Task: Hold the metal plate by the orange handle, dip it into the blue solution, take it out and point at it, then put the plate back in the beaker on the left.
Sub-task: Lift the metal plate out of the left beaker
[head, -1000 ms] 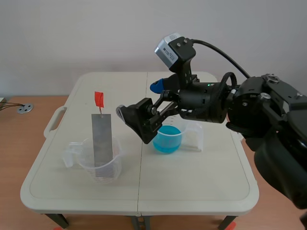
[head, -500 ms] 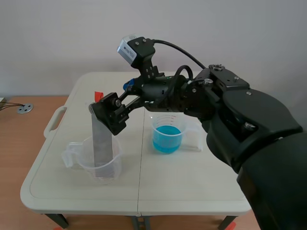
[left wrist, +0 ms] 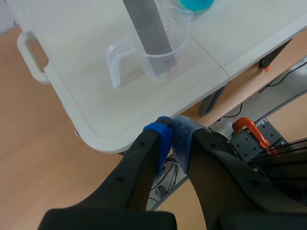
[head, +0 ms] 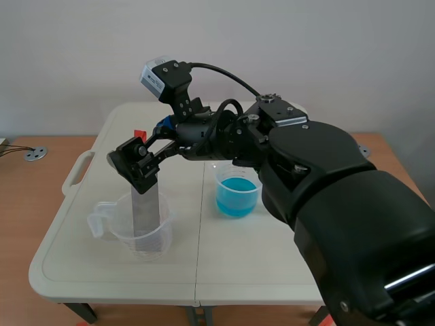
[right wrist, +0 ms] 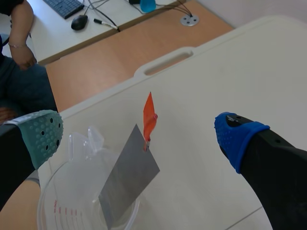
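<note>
my right gripper (right wrist: 139, 135) is spread, the orange handle (right wrist: 149, 119) ahead between its fingers, mostly hidden in the scene view; my left gripper (left wrist: 172, 132) is clenched, empty.

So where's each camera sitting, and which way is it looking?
Scene view: sits between the arms, faces across the table; the right arm extends across to the clear beaker.
Left wrist view: off the table's edge, looks past its own shut left gripper toward that beaker.
Right wrist view: above the beaker, looks down past its open right gripper at the orange handle.
Shared: all three show the metal plate standing in the beaker.
</note>
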Controlling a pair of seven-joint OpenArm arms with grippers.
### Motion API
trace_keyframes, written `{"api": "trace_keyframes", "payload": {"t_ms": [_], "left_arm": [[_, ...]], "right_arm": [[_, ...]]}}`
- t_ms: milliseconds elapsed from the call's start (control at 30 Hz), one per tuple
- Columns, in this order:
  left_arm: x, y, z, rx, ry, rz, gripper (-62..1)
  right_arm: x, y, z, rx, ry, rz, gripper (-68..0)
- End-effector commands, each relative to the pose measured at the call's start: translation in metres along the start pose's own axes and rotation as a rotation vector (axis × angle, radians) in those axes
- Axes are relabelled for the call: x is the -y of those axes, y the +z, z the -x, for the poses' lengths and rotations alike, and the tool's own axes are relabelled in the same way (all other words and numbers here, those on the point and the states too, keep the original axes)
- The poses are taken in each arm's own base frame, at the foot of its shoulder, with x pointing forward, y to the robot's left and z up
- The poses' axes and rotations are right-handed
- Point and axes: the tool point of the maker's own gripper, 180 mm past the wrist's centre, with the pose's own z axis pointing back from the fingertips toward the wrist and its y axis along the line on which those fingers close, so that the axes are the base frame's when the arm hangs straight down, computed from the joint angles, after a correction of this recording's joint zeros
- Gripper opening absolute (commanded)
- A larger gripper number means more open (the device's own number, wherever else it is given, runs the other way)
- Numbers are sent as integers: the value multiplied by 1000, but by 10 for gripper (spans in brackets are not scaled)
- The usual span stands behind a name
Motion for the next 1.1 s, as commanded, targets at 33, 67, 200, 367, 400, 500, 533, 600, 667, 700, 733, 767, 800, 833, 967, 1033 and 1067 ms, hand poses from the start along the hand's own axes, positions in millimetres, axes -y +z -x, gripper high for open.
{"api": "trace_keyframes", "payload": {"t_ms": [33,67,200,367,400,500,533,600,667,700,733,767,800,833,967,1033,1067], "left_arm": [[1,0,-8,29,-1,0,-596],[1,0,-8,29,-1,0,-596],[1,0,-8,29,-1,0,-596],[1,0,-8,29,-1,0,-596],[1,0,-8,29,-1,0,-596],[1,0,-8,29,-1,0,-596],[1,0,-8,29,-1,0,-596],[1,0,-8,29,-1,0,-596],[1,0,-8,29,-1,0,-596],[1,0,-8,29,-1,0,-596],[1,0,-8,29,-1,0,-596],[1,0,-8,29,-1,0,-596],[1,0,-8,29,-1,0,-596],[1,0,-8,29,-1,0,-596],[1,0,-8,29,-1,0,-596],[1,0,-8,29,-1,0,-596],[1,0,-8,29,-1,0,-596]], "right_arm": [[2,-5,-24,57,25,12,-88],[2,-6,-24,55,27,15,-102],[1,-8,-20,48,14,13,-108],[1,-9,-15,42,1,12,-194],[1,-9,-15,49,-2,12,-204],[1,-9,-17,66,3,12,-208],[1,-9,-19,73,8,13,-218],[1,-9,-20,78,12,14,-254],[1,-9,-19,77,12,14,-276],[1,-9,-19,77,12,14,-286],[1,-9,-19,76,11,14,-300],[1,-9,-19,77,11,14,-316],[1,-9,-19,79,11,14,-331],[1,-9,-19,81,11,14,-350],[1,-9,-19,81,11,14,-441],[1,-9,-19,81,11,14,-470],[1,-9,-19,81,11,14,-476]]}}
